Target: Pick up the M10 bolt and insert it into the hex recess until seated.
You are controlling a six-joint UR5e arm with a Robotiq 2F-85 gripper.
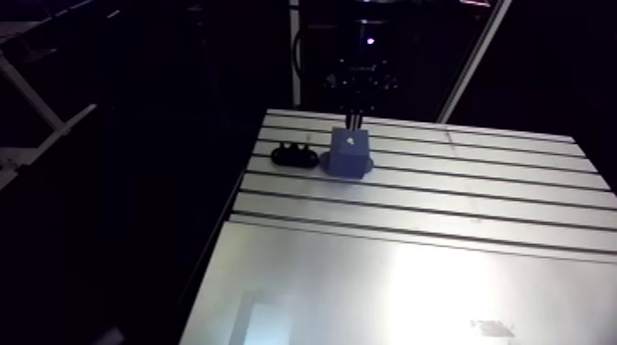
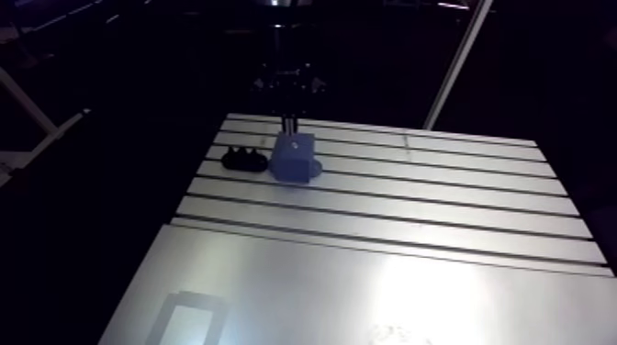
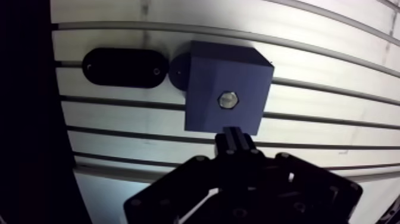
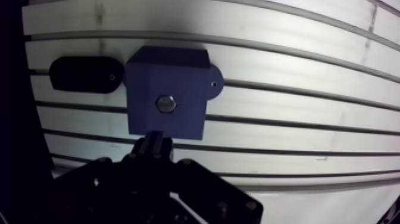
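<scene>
The M10 bolt (image 3: 228, 99) sits head-up in the recess on top of the blue block (image 3: 202, 83) on the slotted table (image 3: 333, 68) — the gripper (image 3: 236, 138) hangs above it, fingers pressed together, empty — a black oval holder (image 3: 124, 67) lies beside the block

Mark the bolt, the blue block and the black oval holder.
bolt (image 3: 228, 99), wrist view, on its hex head.
blue block (image 3: 205, 113), wrist view, on the face that holds the bolt.
black oval holder (image 3: 122, 67), wrist view, on the middle of its top.
</scene>
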